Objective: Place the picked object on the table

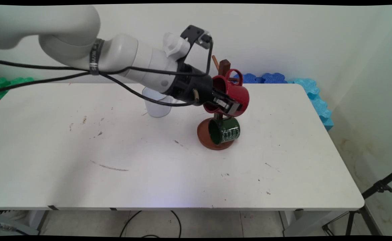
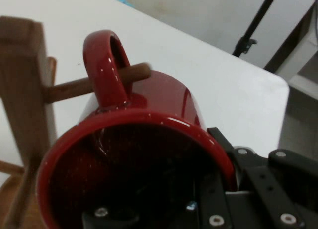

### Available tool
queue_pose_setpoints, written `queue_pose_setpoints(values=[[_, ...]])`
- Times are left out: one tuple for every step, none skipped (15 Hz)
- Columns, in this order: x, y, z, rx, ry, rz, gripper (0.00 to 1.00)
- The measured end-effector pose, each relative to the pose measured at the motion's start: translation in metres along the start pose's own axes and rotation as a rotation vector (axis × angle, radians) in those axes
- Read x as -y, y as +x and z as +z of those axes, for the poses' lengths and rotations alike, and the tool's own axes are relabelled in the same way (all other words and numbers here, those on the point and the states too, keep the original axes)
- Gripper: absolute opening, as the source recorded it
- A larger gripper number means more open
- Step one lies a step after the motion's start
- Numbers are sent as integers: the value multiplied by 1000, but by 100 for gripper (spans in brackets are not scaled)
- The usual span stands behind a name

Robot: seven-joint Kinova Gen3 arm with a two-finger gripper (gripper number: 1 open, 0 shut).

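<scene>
Gripping a red mug (image 1: 231, 95) by its rim right of the main view's centre, the black gripper (image 1: 227, 104) clamping one finger inside and one outside; mug's handle sitting at a peg of the wooden mug tree (image 1: 224, 68). Hanging lower on the tree, above its round base, a green mug (image 1: 225, 131). Standing behind the arm, a white mug (image 1: 156, 104) on the white table (image 1: 82, 150).

Filling the hand view's centre, the red mug (image 2: 149, 119), handle looped over the wooden peg (image 2: 69, 89) of the mug tree (image 2: 22, 80) at left; gripper (image 2: 218, 189) pinching the rim at lower right.
</scene>
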Motion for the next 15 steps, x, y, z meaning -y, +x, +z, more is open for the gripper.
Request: queue_pose_setpoints(values=[[-4, 2, -4, -4, -10, -1, 0], [-7, 3, -7, -7, -17, -1, 0], [-11, 5, -12, -10, -27, -2, 0], [-16, 7, -18, -12, -38, -5, 0], [-21, 9, -25, -11, -50, -8, 0], [-25, 9, -31, -10, -60, -10, 0], [-28, 10, -36, -9, -66, -10, 0], [-32, 10, -43, -5, -75, -9, 0], [-35, 10, -51, 5, -80, -4, 0], [-36, 10, -58, 17, -81, 3, 0], [-34, 10, -67, 33, -77, 13, 0], [-32, 9, -72, 43, -73, 20, 0], [-27, 8, -80, 59, -64, 30, 0], [-19, 7, -89, 80, -53, 43, 0], [-12, 7, -98, 103, -45, 60, 0]])
